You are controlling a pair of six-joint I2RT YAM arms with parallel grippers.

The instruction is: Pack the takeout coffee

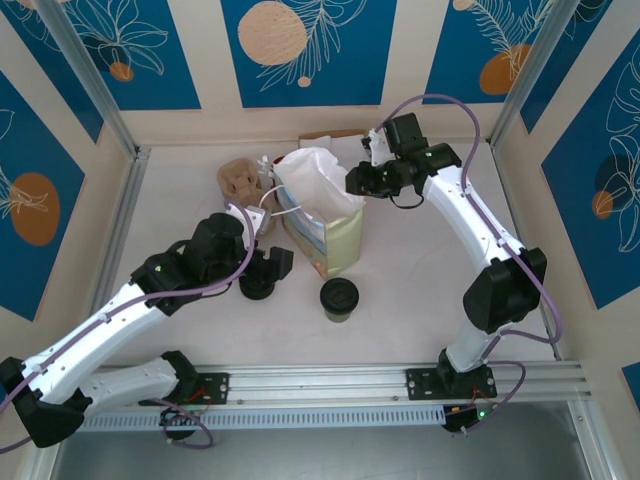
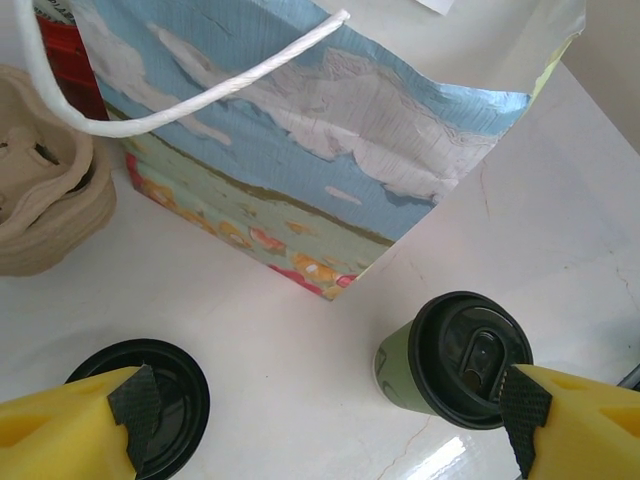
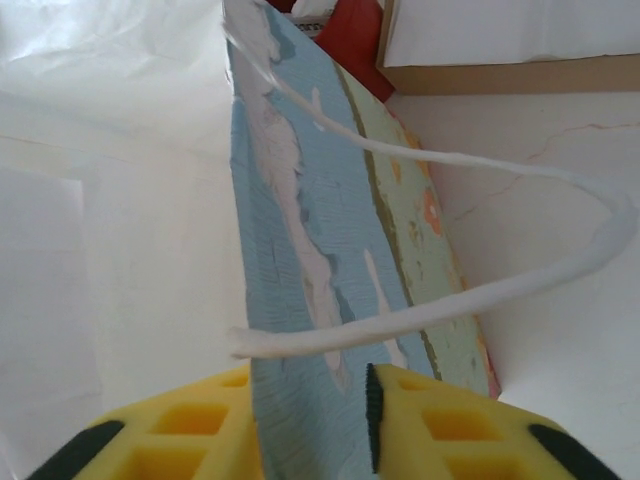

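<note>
**A:** Yellow foam tips [image 2: 70, 430] of left jaws sat nearest, spread wide, nothing btwn them but bare table [image 2: 300, 330].

**B:** Where was the coffee?

**A:** Takeout coffee [image 2: 455, 360] stood upright on the table, lid on, just off the paper bag's [image 2: 300, 170] near corner, outside it and close by one tip. Stack of black lids [image 2: 150, 390] sat by the other tip.

**B:** Right jaws?

**A:** Up at the bag's rim, w/ the bag wall btwn them. Looked to be just closing on it, prob. to hold the mouth open.

**B:** So step in hand = grab the cup?

**A:** I'd say so. Left jaws weren't centred on it. Best to shift across till the cup sits mid-gap, drop below the lid, then squeeze the paper sides gently; too hard could crush it or pop the lid. Keep clear of the lid stack & rope handle [image 2: 200, 90].
</note>
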